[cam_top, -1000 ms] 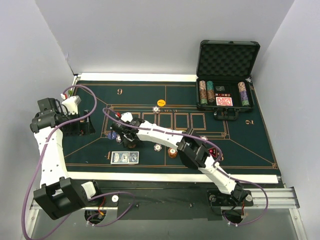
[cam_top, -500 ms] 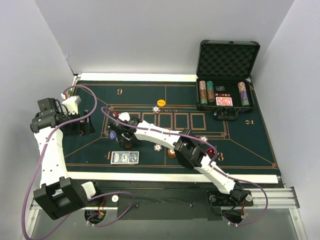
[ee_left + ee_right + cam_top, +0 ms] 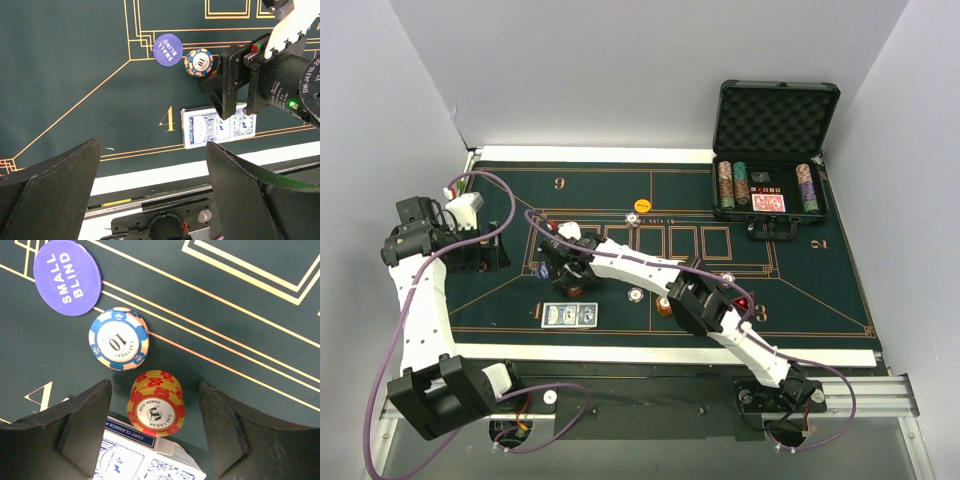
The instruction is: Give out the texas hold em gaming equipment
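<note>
A yellow-and-red stack of chips (image 3: 155, 402) stands on the green felt between my right gripper's (image 3: 155, 427) open fingers, with a gap on each side. Just beyond it lie a blue-and-orange "10" chip (image 3: 118, 339) and a purple SMALL BLIND button (image 3: 67, 276). Blue-backed cards (image 3: 145, 462) lie right below the stack, by the "4" mark (image 3: 168, 119). In the top view the right gripper (image 3: 565, 270) hovers above the stack. My left gripper (image 3: 485, 256) hangs open and empty at the table's left side, its fingers (image 3: 50, 192) wide apart.
Loose chips lie mid-table: orange (image 3: 642, 205), white (image 3: 633, 218), another (image 3: 636, 294), an orange one (image 3: 664, 305) and one by the right elbow (image 3: 726, 278). The open black case (image 3: 775, 110) with chip rows and a red-backed deck (image 3: 768, 203) sits back right.
My right gripper's jaws have spread apart and the yellow-and-red stack now stands free between them. The left arm has not moved.
</note>
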Robot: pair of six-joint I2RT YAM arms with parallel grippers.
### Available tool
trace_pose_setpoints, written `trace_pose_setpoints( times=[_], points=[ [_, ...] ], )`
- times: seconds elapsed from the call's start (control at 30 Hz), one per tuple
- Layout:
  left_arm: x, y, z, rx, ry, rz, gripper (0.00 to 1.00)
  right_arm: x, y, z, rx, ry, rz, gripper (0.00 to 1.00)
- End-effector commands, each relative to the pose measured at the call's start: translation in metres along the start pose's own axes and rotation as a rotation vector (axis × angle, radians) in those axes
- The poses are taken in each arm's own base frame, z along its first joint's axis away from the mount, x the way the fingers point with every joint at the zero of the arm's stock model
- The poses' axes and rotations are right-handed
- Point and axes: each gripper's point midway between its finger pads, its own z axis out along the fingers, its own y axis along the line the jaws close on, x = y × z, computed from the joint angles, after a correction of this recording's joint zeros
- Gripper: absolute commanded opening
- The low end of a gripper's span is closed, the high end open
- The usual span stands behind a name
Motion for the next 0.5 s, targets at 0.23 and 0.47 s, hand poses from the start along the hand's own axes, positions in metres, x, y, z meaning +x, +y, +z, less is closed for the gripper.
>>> trace_pose_setpoints(
  times=[0.23,0.47],
  points=[
    [-0.009,-0.004,-0.014,-0.008,-0.06,0.039,0.96,-0.029,-0.066,-0.095,0.149,-0.135,-0.014,0.72],
    [-0.004,-0.007,-0.017,-0.009,-0.065,0.042,0.96,-0.017,-0.094,-0.129,0.172,-0.184,0.012,0.79]
  ],
)
